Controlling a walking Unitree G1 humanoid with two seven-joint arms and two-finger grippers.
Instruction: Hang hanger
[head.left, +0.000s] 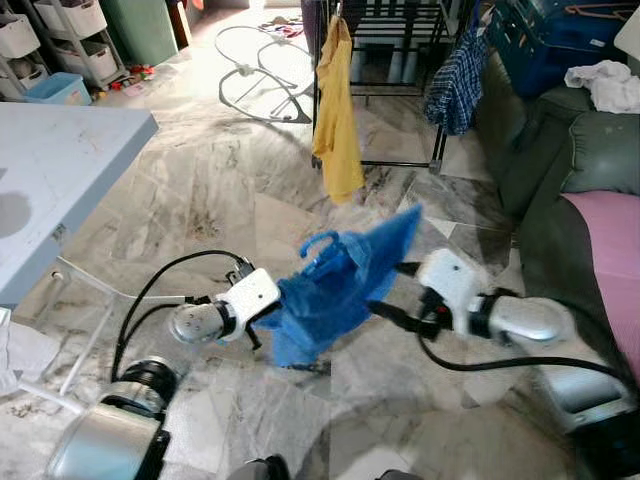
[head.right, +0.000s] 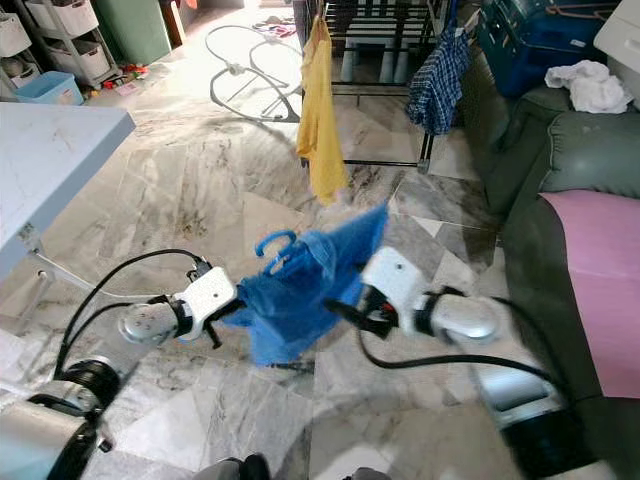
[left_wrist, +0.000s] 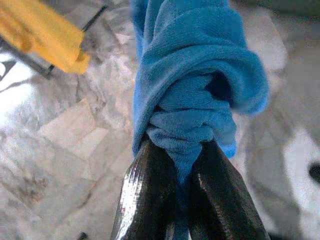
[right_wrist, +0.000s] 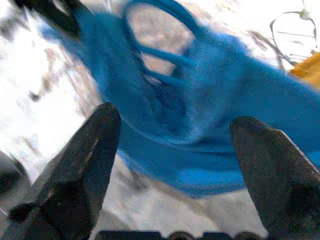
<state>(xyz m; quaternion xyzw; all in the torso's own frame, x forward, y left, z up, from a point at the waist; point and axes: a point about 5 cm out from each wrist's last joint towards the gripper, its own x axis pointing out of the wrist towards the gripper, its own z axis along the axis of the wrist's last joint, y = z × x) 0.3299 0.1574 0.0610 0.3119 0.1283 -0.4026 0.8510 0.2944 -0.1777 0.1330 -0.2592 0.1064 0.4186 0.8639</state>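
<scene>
Blue hanger (head.left: 318, 247) with a blue cloth (head.left: 335, 290) draped on it is held low over the floor, between the two arms, near the robot. Left pincer (left_wrist: 181, 176) is clamped on a bunched fold of the cloth, fingers pressed together around it. Right pincer (right_wrist: 175, 150) stands with fingers wide apart, just short of the cloth and the hanger's hook, gripping nothing. Risk, as a judgement: the hold is on fabric alone, so the hanger could slide out of the cloth and drop; the slack cloth may also cover the hook and spoil the right pincer's approach. Drying rack (head.left: 385, 60) stands far ahead, carrying a yellow garment (head.left: 336, 120) and a plaid shirt (head.left: 455, 80). Floor (head.left: 200, 190) is glossy grey marble tile. White worktop (head.left: 60, 170) at left, green sofa (head.left: 570, 170) at right, storage drawers (head.left: 70, 40) far left.
</scene>
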